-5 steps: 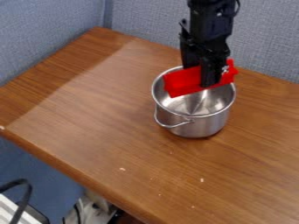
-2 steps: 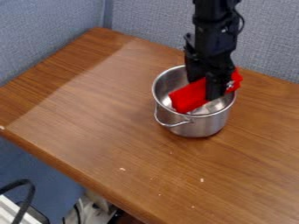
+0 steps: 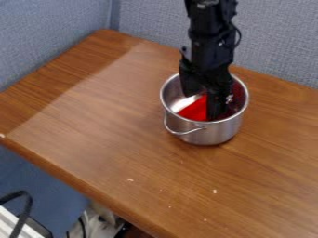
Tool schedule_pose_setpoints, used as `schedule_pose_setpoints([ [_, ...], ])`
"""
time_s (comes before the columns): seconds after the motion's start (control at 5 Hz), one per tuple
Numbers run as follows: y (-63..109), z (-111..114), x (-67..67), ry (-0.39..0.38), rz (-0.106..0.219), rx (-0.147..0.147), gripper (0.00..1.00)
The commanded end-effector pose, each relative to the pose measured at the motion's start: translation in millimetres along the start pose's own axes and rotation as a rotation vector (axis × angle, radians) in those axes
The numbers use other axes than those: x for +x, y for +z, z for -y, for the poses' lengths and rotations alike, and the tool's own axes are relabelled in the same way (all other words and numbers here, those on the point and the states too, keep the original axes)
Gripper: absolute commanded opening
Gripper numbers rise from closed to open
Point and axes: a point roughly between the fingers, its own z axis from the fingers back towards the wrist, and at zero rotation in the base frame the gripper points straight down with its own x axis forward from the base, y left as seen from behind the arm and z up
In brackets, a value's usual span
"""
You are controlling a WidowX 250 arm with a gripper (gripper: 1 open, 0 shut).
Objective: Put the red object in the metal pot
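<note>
The metal pot [image 3: 209,134] stands on the wooden table, right of centre, its thin wire handle [image 3: 183,133] facing the front. The red object [image 3: 192,108] lies tilted inside the pot, resting near the middle. My gripper [image 3: 206,91] hangs straight down into the pot's mouth, just above the red object. Its black fingers stand apart and the red object is still between them. The arm hides the far rim of the pot.
The brown wooden table [image 3: 99,102] stretches left and forward of the pot, with its front edge running diagonally. A blue-grey partition wall stands behind. Cables and floor show below the table's front edge.
The red object has dropped from the gripper at rim height to the inside of the pot. The fingers have spread apart and the arm has shifted slightly left.
</note>
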Motion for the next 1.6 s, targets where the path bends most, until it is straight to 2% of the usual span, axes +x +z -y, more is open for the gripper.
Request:
schedule_pose_setpoints([
  [0.0, 9.0, 4, 2.2, 0.035, 0.038, 0.020, 1.00],
  [0.2, 6.5, 8, -0.6, 0.073, 0.037, 0.027, 1.00],
  [0.6, 3.3, 12, 5.1, -0.039, 0.040, 0.024, 1.00],
  [0.8, -1.5, 10, 10.5, -0.008, 0.043, 0.030, 0.00],
  [1.0, -6.0, 7, 16.2, 0.022, 0.048, 0.035, 0.00],
  [1.2, -2.0, 7, 11.4, -0.029, 0.049, 0.036, 1.00],
  [1.4, 3.3, 6, 5.4, -0.076, 0.052, 0.038, 0.00],
])
